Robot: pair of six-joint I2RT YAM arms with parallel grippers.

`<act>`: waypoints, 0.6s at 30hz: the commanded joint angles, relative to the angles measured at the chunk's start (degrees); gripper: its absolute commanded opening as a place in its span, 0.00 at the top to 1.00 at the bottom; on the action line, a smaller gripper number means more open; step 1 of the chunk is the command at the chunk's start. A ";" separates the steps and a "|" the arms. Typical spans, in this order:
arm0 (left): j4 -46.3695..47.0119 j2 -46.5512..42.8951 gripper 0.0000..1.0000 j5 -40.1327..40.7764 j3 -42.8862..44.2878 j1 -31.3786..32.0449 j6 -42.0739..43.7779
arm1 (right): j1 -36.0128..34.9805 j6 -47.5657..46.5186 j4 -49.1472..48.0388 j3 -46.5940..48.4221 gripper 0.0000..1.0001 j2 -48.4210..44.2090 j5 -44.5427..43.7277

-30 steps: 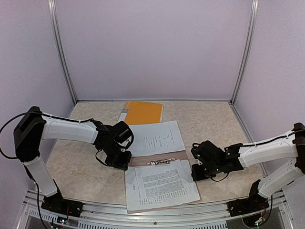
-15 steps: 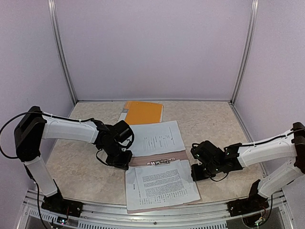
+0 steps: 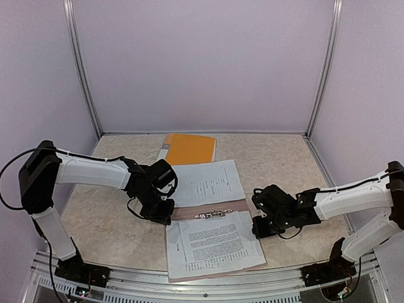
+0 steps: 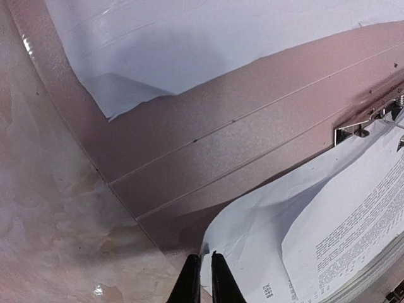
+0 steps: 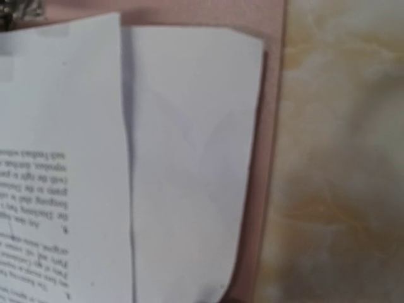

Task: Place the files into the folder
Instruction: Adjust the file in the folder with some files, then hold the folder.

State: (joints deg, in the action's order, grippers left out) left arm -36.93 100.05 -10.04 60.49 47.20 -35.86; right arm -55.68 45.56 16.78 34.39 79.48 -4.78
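A taupe folder lies open at table centre, with a metal clip on its spine. The files, white printed sheets, lie stacked on its near half. Another white sheet lies on its far half. My left gripper is at the stack's left corner. In the left wrist view its fingers are closed to a thin gap on the corner of a sheet over the folder. My right gripper is at the stack's right edge. The right wrist view shows only the files, the folder's edge and the table; its fingers are hidden.
An orange folder lies at the back of the marbled table. Lilac walls with metal posts close in three sides. A metal rail runs along the near edge.
My right gripper has crept a little to the left toward the stack's right edge. My left gripper has stayed at the stack's left corner.
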 commanded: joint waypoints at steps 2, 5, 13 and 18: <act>-1.30 -0.76 0.84 0.87 1.56 -0.44 0.40 | 0.66 -0.82 2.39 2.01 0.90 -0.97 -1.40; -1.94 -1.28 0.79 1.35 1.65 -0.44 0.23 | 0.64 -0.99 3.59 2.59 0.87 -1.44 -2.16; -3.45 -3.23 0.63 3.29 2.13 -0.44 0.17 | 0.66 -1.26 6.44 4.05 0.69 -2.79 -4.30; -3.32 -4.63 0.44 4.58 2.33 -0.28 0.41 | 0.66 -2.70 7.48 5.27 0.51 -3.90 -6.07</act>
State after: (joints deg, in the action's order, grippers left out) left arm -39.44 97.93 -7.60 61.58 47.16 -35.79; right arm -55.57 44.42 21.71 37.65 77.43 -8.14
